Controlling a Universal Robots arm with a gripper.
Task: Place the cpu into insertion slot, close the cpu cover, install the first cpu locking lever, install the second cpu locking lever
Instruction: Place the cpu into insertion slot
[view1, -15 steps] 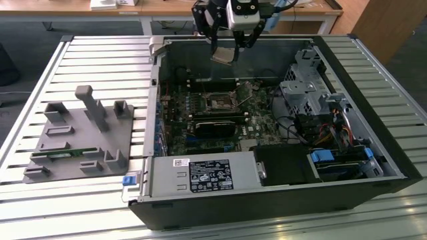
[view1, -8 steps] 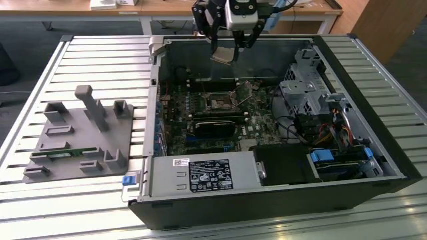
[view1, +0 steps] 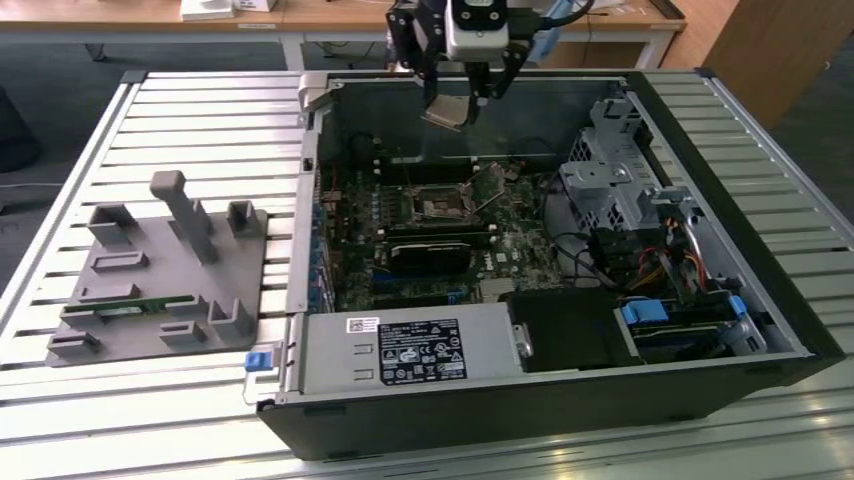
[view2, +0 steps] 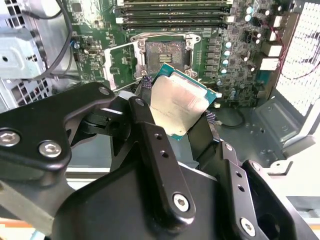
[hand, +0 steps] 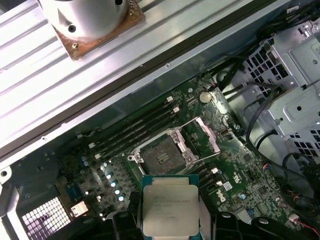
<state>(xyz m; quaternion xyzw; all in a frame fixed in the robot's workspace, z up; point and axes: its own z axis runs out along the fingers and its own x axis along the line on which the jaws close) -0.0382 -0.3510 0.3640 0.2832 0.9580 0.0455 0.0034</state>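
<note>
cpu (view2: 177, 102) clamped in claw (view2: 173, 117), held well clear of insertion slot (hand: 161, 156); cpu cover (hand: 210, 136) open.

A tabletop (view1: 200, 130) of pale ribbed metal slats spans the exterior view from 9 to 3 o'clock and runs down to 6; its slats also show in the first wrist view. Beyond it, at 12 o'clock, stands a wooden desk (view1: 334, 15) on white legs (view1: 290, 50), with white items (view1: 214, 8) lying on it. Dark grey floor (view1: 54, 60) shows at 10 o'clock. A wooden cabinet (view1: 761, 50) stands at 2 o'clock. Even, bright light gives the slats a soft sheen.
</note>
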